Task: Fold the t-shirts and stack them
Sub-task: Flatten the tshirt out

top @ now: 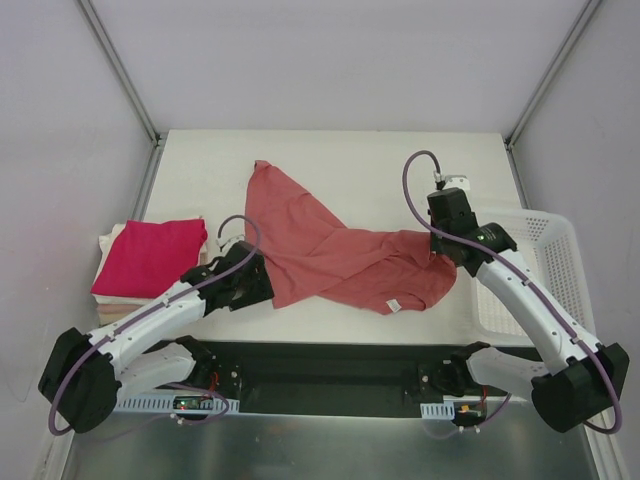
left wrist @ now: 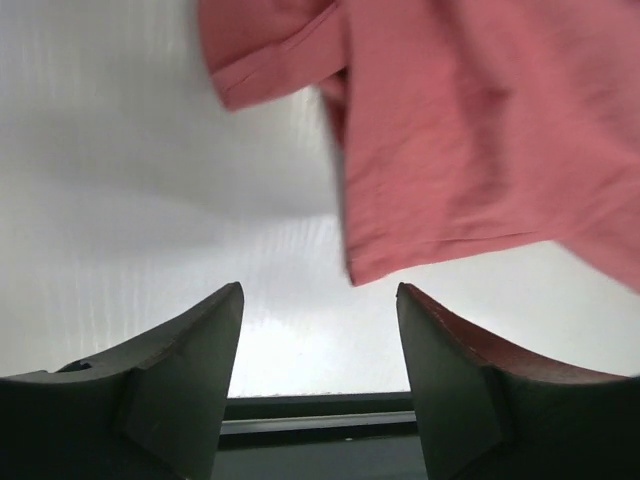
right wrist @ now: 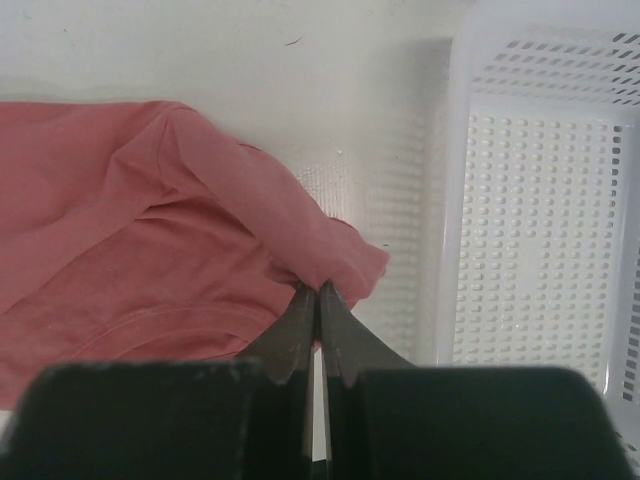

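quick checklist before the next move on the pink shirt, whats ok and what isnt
1. Right pincer gripping the salmon-pink cotton t-shirt: ok, shut on a bunched edge.
2. Left pincer gripping it too: not ok, open with nothing between the fingers; the hem lies just ahead.
3. Shirt spread flat on the white table: not ok, crumpled and twisted.
4. Shirt clear of the white plastic mesh basket: ok, the cloth ends short of its rim.
5. Stack ready: ok, the magenta-red folded square tee sits on cream folded tees.
6. Which part of the shirt the right pincer holds: cannot tell.
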